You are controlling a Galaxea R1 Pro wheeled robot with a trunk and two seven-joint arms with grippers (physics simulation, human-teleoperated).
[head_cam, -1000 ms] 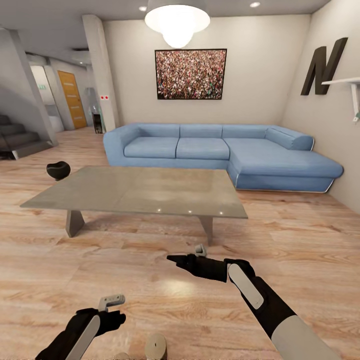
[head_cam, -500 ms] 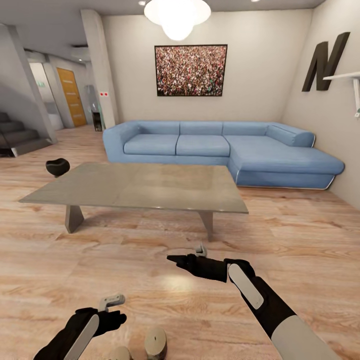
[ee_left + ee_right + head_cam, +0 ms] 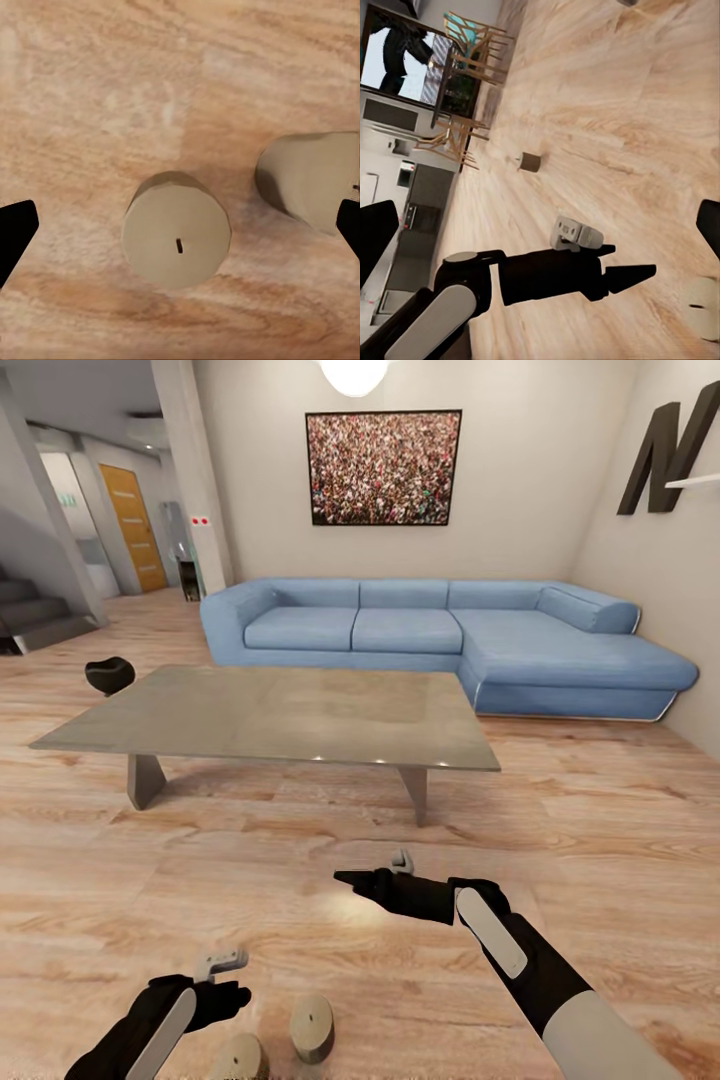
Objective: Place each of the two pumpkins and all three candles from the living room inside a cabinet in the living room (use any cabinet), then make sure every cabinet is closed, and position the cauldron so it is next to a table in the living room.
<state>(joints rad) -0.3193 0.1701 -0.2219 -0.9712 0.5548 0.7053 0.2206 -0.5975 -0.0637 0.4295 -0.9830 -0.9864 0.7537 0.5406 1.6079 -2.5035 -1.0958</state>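
Two stubby beige candles stand on woodgrain floor at lower centre; left pincer spread wide above one; right pincer unclear. Glossy grey bench mid-frame; the right wrist view adds a third candle.

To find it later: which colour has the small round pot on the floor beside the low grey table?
Black: the small round pot, clearest in the head view.

Beige-brown candles stand on a pale honey wood-grain floor, each with a tiny dark wick. The tabletop gleams glossy grey over matching grey legs. Off to one side, a black cauldron. Behind it all, a soft sky-blue sofa against cream walls, and a black-framed picture speckled red, white and dark. An amber-orange door down the hall. Both arms are black with light grey panels.
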